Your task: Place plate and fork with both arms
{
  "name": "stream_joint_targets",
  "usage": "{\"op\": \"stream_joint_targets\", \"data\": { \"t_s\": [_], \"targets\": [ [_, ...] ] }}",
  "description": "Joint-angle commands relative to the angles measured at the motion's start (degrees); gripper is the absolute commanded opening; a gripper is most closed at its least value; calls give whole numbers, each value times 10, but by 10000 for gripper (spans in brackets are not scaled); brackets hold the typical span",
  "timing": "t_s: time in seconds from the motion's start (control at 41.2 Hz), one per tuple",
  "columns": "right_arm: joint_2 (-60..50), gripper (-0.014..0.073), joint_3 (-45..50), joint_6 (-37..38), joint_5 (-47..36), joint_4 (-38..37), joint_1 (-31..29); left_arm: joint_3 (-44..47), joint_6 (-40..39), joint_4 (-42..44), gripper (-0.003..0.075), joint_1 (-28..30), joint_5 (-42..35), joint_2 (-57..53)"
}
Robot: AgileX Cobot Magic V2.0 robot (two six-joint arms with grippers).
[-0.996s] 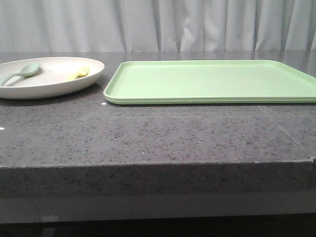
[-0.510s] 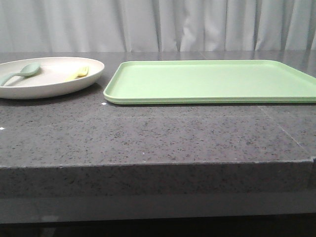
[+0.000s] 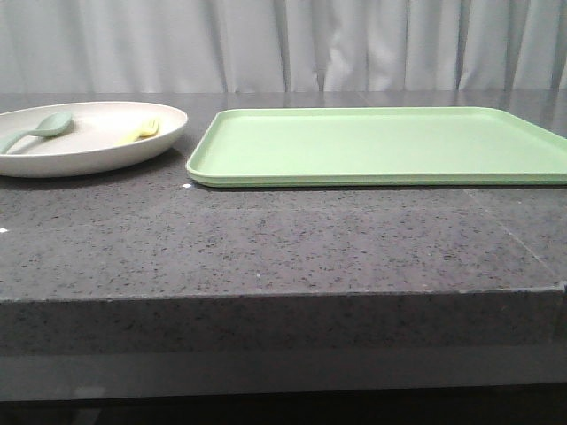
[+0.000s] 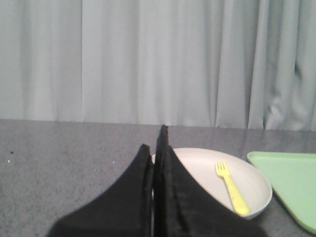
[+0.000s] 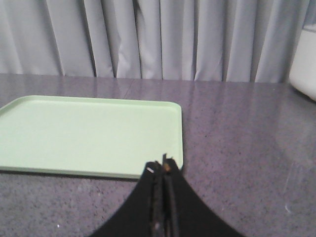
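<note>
The cream plate (image 3: 106, 155) rests on the dark stone table at the far left, holding the yellow fork (image 3: 142, 131) and a pale teal spoon (image 3: 40, 129). In the left wrist view the plate (image 4: 256, 195) and fork (image 4: 231, 189) lie just beyond my left gripper (image 4: 154, 143), whose black fingers are pressed together with nothing between them. My right gripper (image 5: 163, 165) is shut too and empty, hovering near the near corner of the light-green tray (image 5: 89, 133). Neither gripper shows in the front view.
The flat light-green tray (image 3: 381, 143) lies to the right of the plate, bare inside. Speckled grey stone (image 3: 283, 239) stretches to the table's front edge. Grey curtains hang behind. A white object (image 5: 305, 61) stands at the far edge in the right wrist view.
</note>
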Motion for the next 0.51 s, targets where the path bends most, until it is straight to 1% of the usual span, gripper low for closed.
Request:
{"op": "stream_joint_targets", "data": {
  "t_s": [0.0,0.073,0.194,0.291,0.486],
  "targets": [
    [49,-67,-92,0,16,1,1,-103,-1,-6,-18,-2,41,49],
    [94,-67,-147,0,53,1,1,-162,-1,-6,-18,-2,104,92],
    [165,-67,-212,0,87,1,1,-226,-1,-6,-18,-2,161,162],
    [206,-67,-235,0,79,1,1,-242,-1,-6,-18,-2,148,201],
    [248,-67,-236,0,51,1,1,-242,-1,-6,-18,-2,144,253]
  ]
}}
